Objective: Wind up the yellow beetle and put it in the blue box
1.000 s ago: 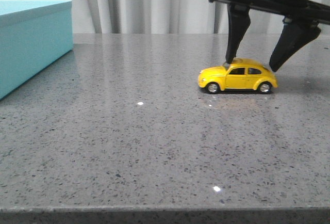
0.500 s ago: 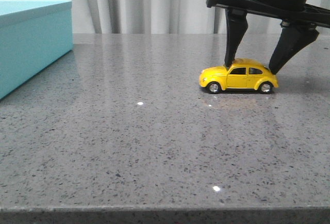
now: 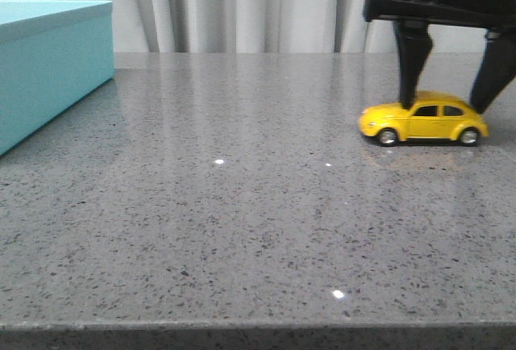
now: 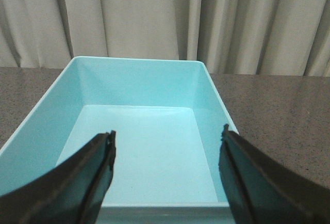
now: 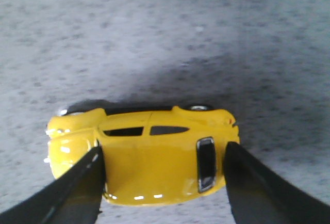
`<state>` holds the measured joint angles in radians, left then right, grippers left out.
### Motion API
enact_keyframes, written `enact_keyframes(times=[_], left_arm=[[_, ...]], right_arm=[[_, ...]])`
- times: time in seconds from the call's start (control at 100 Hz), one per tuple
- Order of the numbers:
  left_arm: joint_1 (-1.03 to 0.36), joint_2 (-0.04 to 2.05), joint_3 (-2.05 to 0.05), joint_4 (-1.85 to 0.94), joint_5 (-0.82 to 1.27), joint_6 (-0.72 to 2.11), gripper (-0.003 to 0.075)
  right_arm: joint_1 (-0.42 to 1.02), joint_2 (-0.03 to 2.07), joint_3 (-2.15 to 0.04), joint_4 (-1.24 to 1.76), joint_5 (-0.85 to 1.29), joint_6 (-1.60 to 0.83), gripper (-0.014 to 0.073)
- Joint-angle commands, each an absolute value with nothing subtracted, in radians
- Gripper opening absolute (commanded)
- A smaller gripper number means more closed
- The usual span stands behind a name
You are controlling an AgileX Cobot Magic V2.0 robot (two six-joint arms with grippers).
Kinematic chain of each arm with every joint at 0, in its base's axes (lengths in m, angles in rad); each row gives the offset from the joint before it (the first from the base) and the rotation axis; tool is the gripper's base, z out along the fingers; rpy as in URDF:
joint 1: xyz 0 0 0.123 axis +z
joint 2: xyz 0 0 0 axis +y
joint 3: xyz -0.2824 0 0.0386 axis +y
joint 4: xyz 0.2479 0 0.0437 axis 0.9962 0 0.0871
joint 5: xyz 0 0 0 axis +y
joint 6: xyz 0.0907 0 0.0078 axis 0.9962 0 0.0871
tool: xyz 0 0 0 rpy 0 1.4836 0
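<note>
The yellow beetle [image 3: 423,122] stands on its wheels on the grey table at the right, nose to the left. My right gripper [image 3: 445,108] reaches down over it, with one finger against the bonnet and the other against the rear. In the right wrist view the beetle [image 5: 144,157] fills the gap between the fingers of the gripper [image 5: 162,152], which is shut on it. The blue box [image 3: 48,68] stands at the far left. In the left wrist view my left gripper [image 4: 167,133] hangs open and empty above the open, empty box [image 4: 134,84].
The grey speckled table [image 3: 242,221] runs from the box to the car, its front edge close to the camera. Pale curtains [image 3: 242,3] hang behind the table's far edge.
My right gripper has moved to the right with the beetle between its fingers, and the car has rolled backwards along the table. The box has not moved.
</note>
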<state>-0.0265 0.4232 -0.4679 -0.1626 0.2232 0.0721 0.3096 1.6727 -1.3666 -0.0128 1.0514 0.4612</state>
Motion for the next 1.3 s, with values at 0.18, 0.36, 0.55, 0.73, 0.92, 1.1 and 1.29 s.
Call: enact_keyframes(times=[0.18,0.36,0.55,0.73,0.92,1.1,1.29], left_arm=[[-0.033,0.436,-0.503,-0.170,0.150,0.073,0.0428],[-0.033,0.436,-0.503,-0.170,0.150,0.073,0.0428],[-0.033,0.436,-0.503,-0.170,0.146,0.073,0.0428],[-0.033,0.436,-0.503,-0.170,0.137,0.073,0.0428],[-0.033,0.436,-0.503,-0.170,0.137,0.073,0.0428],[-0.033,0.436,-0.503,-0.170,0.132,0.073,0.0428],[-0.033,0.436,-0.503,-0.170,0.128,0.073,0.0428]], right_arm=[[0.221,1.640,-1.379,-0.155,1.107,0.459,0.0486],[0.209,1.619,-1.381,-0.138,1.101,0.432,0.0486],[0.253,1.480,-1.403,-0.058,1.072,0.406,0.0486],[0.305,1.374,-1.403,-0.058,1.069,0.406,0.0486],[0.323,1.336,-1.391,-0.058,1.058,0.406,0.0486],[0.323,1.304,-1.327,-0.057,1.008,0.406,0.0486],[0.323,1.211,-1.218,-0.057,0.905,0.405,0.0486]])
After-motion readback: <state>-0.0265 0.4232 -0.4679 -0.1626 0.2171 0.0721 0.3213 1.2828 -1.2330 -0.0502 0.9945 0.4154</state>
